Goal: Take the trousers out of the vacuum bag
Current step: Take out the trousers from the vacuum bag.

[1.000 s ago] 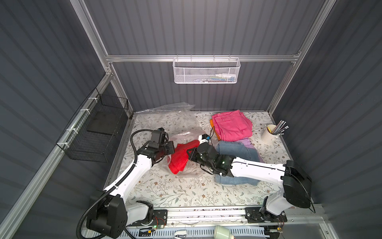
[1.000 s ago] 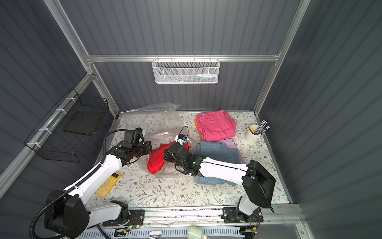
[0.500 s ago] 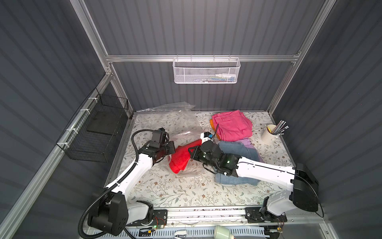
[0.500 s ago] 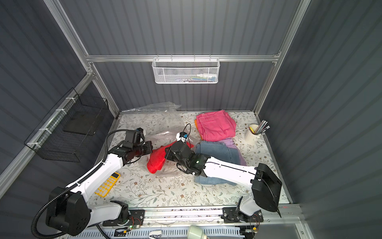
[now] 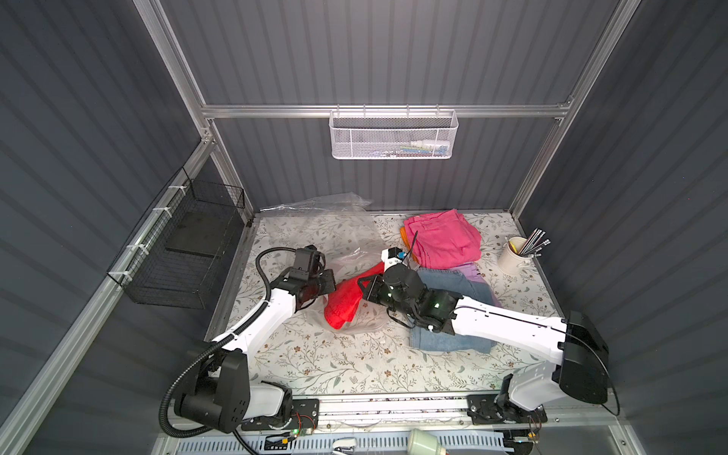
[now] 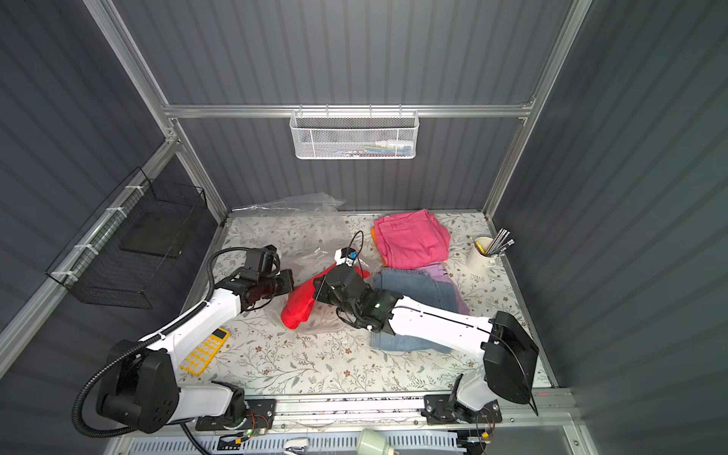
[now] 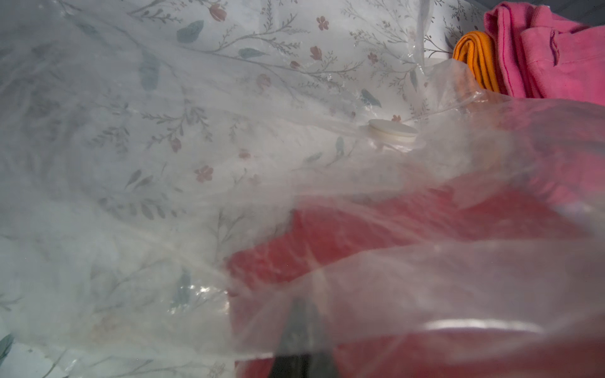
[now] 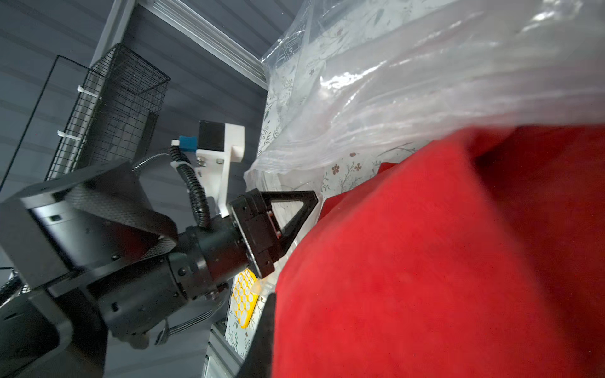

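Note:
The red trousers [image 5: 342,305] lie half out of the mouth of the see-through vacuum bag [image 5: 335,232], at the table's middle left. My right gripper [image 5: 360,287] is shut on the red trousers [image 8: 425,261], and the cloth hides most of its fingers. Opposite it, my left gripper [image 5: 329,281] is shut on the vacuum bag's plastic, seen through the film in the left wrist view [image 7: 302,327]. The bag's white valve disc [image 7: 393,131] lies beyond. Pink [image 5: 445,238], orange [image 5: 405,236], light blue [image 5: 453,283] and lilac [image 5: 470,272] trousers lie outside the bag at the right.
A white cup of pencils [image 5: 516,258] stands at the right edge. A black wire basket [image 5: 185,252] hangs on the left wall and a white mesh basket [image 5: 394,134] on the back wall. A yellow calculator [image 6: 205,348] lies under my left arm.
The right arm's elbow has swung a little to the right while its gripper stays on the red trousers. The left arm has barely moved.

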Controlling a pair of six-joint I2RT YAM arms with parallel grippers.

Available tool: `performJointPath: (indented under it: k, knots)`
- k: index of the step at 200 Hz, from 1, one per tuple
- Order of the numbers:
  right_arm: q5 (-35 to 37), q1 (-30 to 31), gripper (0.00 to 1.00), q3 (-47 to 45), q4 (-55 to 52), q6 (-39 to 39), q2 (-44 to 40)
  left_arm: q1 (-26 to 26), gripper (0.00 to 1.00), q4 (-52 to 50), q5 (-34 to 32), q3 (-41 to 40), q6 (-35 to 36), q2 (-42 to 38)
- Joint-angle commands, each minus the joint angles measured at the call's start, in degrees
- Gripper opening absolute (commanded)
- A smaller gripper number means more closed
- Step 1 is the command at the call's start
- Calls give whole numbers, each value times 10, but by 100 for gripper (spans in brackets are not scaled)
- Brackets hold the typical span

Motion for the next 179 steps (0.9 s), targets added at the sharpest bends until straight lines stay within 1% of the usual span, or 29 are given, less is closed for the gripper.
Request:
performJointPath:
  k: [1,65,91,114,139,179]
  knots:
    - [3,-2,0,50,71,-26,-46,4,0,11,-11,1,-7,17]
    - [2,-36,0,93,36,-68,-80,4,0,30,-30,-9,-13,42]
    - [-16,-52,0,127,20,-78,-86,4,0,38,-37,-17,-14,54]
    - [-19,-56,0,157,5,-103,-90,4,0,40,-39,-17,-13,65]
    - [-33,-74,0,172,-4,-111,-99,4,0,48,-45,-20,-14,73]
    - [-52,-80,0,211,-2,-118,-84,4,0,51,-47,-24,-19,81]
